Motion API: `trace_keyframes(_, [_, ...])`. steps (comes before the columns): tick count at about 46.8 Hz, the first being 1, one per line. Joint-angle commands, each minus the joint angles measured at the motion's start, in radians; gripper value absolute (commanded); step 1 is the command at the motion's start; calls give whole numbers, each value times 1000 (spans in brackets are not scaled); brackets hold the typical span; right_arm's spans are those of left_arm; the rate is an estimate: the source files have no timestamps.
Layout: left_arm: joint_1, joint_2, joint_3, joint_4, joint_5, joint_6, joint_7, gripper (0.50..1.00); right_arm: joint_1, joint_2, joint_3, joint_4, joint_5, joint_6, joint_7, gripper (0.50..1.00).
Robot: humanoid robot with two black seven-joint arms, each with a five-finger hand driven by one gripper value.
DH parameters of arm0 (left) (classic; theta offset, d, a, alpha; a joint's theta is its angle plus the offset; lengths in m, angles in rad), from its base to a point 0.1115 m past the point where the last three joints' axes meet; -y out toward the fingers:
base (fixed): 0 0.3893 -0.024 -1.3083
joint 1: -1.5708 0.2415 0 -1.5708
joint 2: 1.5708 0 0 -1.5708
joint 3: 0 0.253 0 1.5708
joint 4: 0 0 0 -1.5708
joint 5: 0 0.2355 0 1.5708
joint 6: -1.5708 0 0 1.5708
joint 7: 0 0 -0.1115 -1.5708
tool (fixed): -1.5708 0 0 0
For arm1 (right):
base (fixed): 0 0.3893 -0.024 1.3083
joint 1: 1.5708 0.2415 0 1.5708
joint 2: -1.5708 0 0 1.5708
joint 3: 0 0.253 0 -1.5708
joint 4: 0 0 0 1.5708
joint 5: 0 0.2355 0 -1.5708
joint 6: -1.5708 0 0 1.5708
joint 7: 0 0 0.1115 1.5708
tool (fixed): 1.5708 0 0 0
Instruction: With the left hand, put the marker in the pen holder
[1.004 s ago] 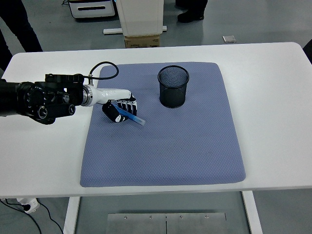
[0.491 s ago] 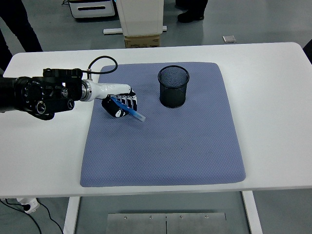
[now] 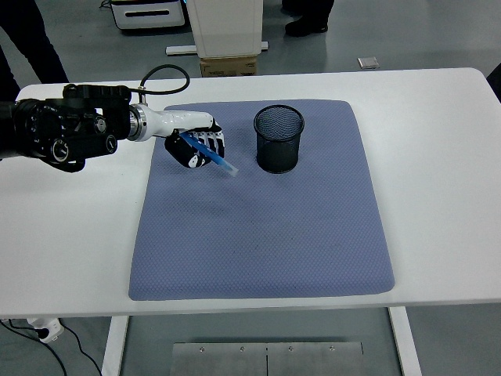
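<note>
My left hand (image 3: 197, 148) is over the far left part of the blue mat (image 3: 258, 235), its fingers curled around a blue marker (image 3: 213, 157). The marker slants down to the right, its tip sticking out toward the holder. A black mesh pen holder (image 3: 279, 139) stands upright on the mat to the right of the hand, with a gap between marker tip and holder. The holder's inside looks empty. The right arm does not show.
The mat lies on a white table (image 3: 438, 157). Beyond the table's far edge are a cardboard box (image 3: 228, 66), a white stand and people's legs (image 3: 31, 39) on the grey floor.
My left hand has lifted and moved away from me and slightly right with the marker, closing the gap to the pen holder.
</note>
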Motion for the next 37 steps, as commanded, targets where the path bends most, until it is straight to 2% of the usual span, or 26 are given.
trace_keyframes(1, [-14,10,-2,0,-2,-15,-1,500,0,0,0,0,0,0,0,1000])
trace_keyframes(37, [-115,-1,-57,20,-35,-89,0,500,0,0,0,0,0,0,0,1000])
